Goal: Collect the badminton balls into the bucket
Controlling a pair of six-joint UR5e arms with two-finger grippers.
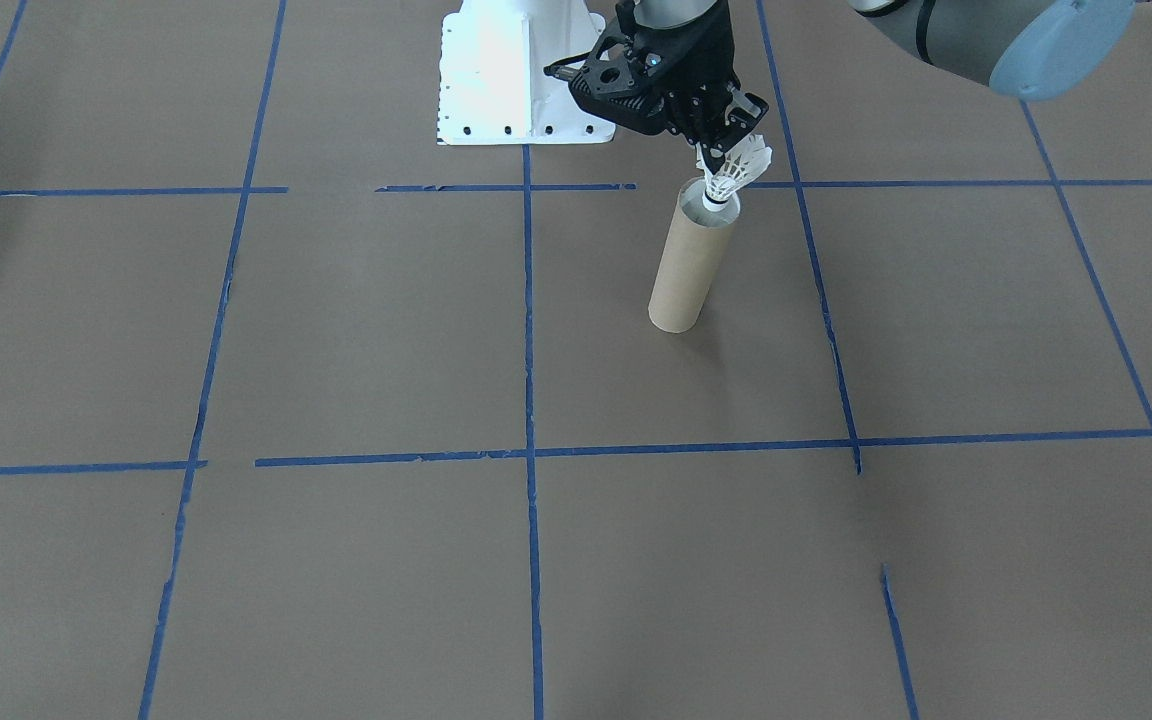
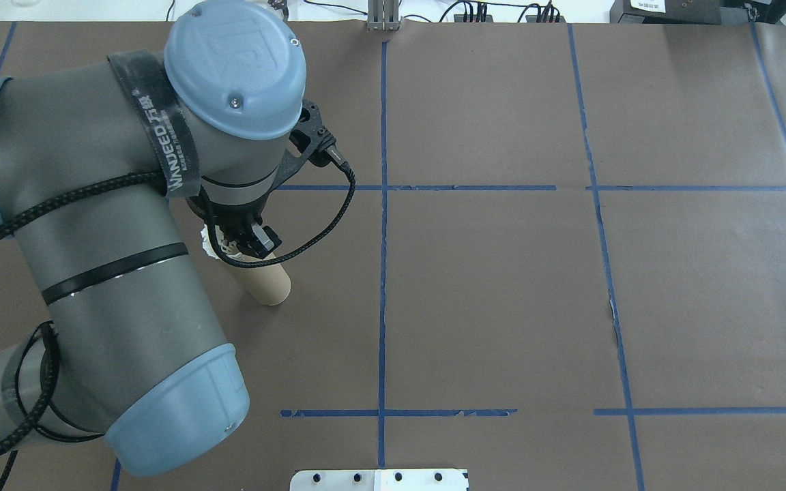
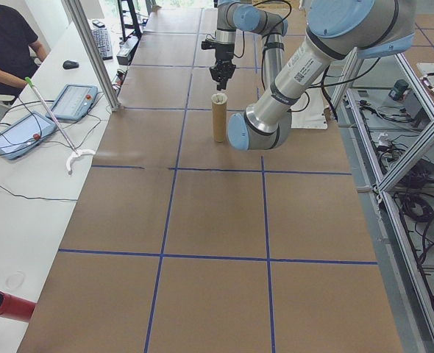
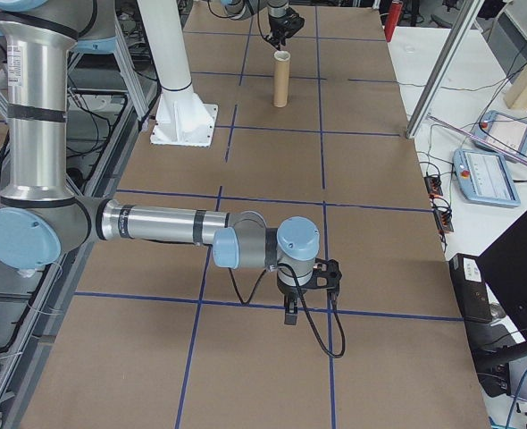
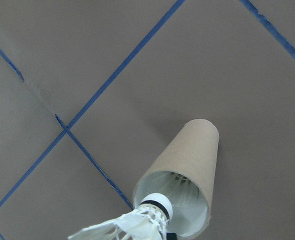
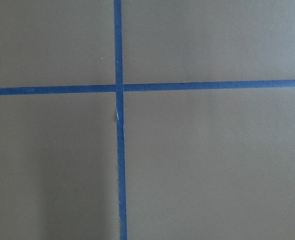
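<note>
Shuttlecock (image 1: 739, 172) sits pinched in my left gripper (image 1: 726, 150), fingers closed on the feather skirt, cork tip pointing down and tilted right at the mouth of the cardboard tube (image 1: 691, 257). From the left wrist camera I see the white cork with its thin dark band just at the tube rim, over the pale inside, and more white feathers show deeper in the tube. Tube stands upright on the brown paper-covered table (image 1: 336, 330), near the white pedestal base (image 1: 521, 75), beside a blue tape line. In the overhead view my left arm covers most of the grasp; only a bit of white feather shows by the tube top. Right gripper (image 4: 292, 308) hangs low over a tape crossing, well apart from the tube; shows only in the side view, so I cannot tell its opening.
</note>
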